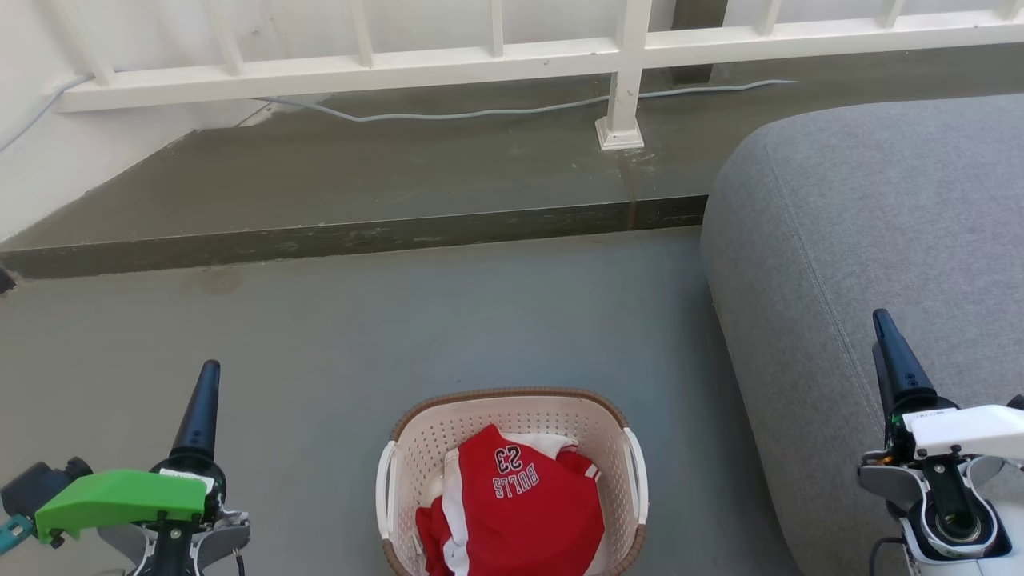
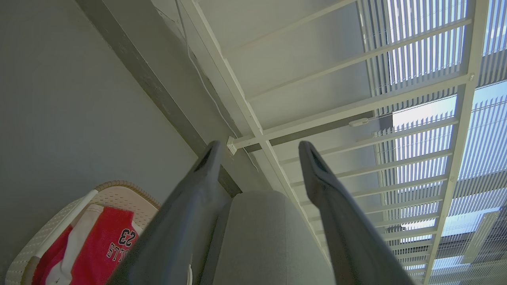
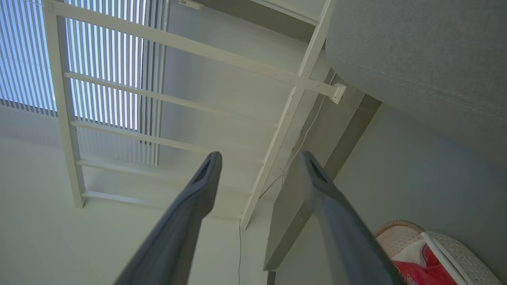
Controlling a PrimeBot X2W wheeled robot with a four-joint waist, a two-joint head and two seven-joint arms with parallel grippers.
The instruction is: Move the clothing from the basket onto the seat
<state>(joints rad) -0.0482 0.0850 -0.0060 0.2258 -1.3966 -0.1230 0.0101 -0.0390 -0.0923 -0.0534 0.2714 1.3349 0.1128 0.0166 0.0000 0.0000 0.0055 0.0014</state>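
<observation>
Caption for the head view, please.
Red clothing lies in the basket beside the grey seat; left claw and right claw open, empty.

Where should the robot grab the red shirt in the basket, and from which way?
Probably the raised hump of the shirt, up by the number, pinched from straight above. The basket walls ring the cloth on every side, so the open top is the only free way in. The cloth bunches highest at that hump, so there is loose fabric to pinch.

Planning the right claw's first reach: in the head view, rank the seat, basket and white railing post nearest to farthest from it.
1. The seat, beside the right claw.
2. The basket, on the floor to its left.
3. The white railing post, far ahead to its left.
</observation>
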